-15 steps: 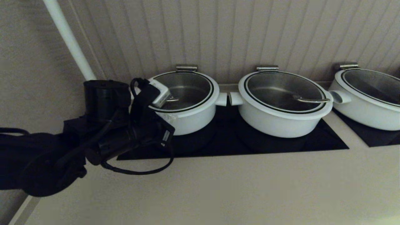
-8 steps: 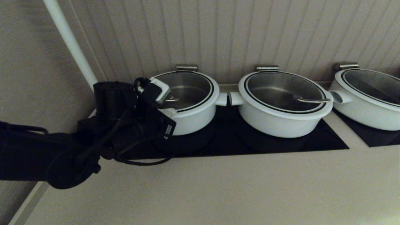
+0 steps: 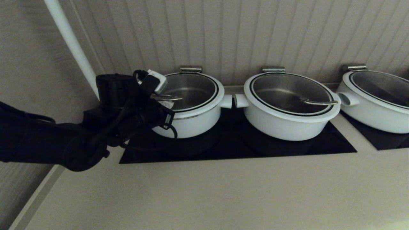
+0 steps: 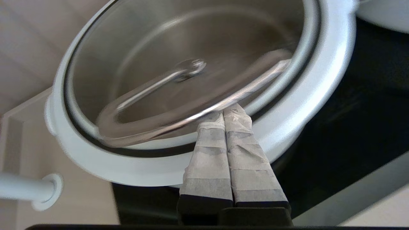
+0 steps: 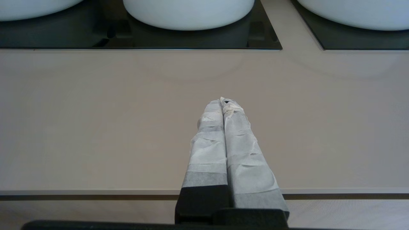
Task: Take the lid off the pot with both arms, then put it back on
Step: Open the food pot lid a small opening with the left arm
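Note:
The pot is the leftmost of three white pots, on a black cooktop. Its glass lid lies on top, and a thin steel band shows under its white rim. My left gripper is at the pot's left side. In the left wrist view it is shut, with both taped tips pressed against the underside of the lid's steel loop handle, not around it. The glass is blurred. My right gripper is shut and empty, low over the beige counter near its front edge, out of the head view.
Two wider white pots with lids stand to the right. The black cooktop is set into the beige counter. A white pipe runs up the wall behind my left arm.
My left arm has moved in toward the pot. Its tips moved from the pot's rim to under the loop handle, and the lid's left side has risen slightly.

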